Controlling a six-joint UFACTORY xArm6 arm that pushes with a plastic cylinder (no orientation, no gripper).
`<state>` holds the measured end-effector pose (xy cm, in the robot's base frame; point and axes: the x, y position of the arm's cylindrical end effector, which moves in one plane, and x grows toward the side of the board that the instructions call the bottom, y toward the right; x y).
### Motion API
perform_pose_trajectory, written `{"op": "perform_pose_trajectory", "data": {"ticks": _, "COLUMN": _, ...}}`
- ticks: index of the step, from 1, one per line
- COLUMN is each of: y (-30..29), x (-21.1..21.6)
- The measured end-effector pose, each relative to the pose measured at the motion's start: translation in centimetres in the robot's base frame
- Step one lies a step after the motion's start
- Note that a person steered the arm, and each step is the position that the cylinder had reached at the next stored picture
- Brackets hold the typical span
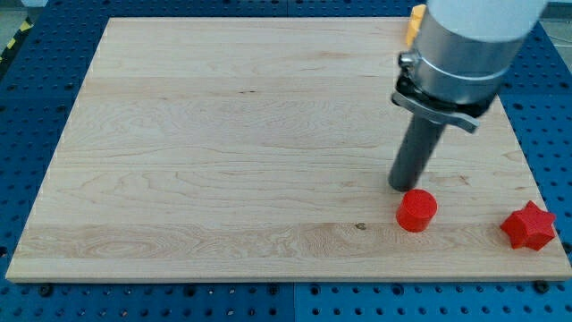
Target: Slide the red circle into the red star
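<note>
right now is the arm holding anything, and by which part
Nothing is held. My tip rests just above the red circle, toward the view's top; the red star sits apart.

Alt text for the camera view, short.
My tip rests just above-left of the red circle on a wooden board; the red star sits apart at the view's right. A yellow block peeks out behind the arm.

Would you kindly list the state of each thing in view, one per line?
Red circle block: flat on the wooden board, apart from the star.
Red star block: flat near the board's right edge, untouched.
My tip: down at the board, just above-left of the red circle in the view; contact cannot be told.
Yellow block: at the top edge, mostly hidden behind the arm; shape unclear.
Wooden board: lying flat.
</note>
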<state>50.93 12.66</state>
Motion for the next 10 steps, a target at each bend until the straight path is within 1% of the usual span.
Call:
{"op": "perform_pose_trajectory", "data": {"ticks": 1, "y": -3.9, "x": -1.5}}
{"op": "perform_pose_trajectory", "data": {"ticks": 2, "y": -4.9, "x": 1.9}}
{"op": "perform_pose_trajectory", "data": {"ticks": 4, "y": -0.1, "x": 5.0}}
{"op": "perform_pose_trajectory", "data": {"ticks": 6, "y": 0.4, "x": 5.5}}
{"op": "perform_pose_trajectory", "data": {"ticks": 8, "y": 5.0, "x": 5.6}}
{"op": "perform_pose_trajectory", "data": {"ticks": 10, "y": 5.5, "x": 5.6}}
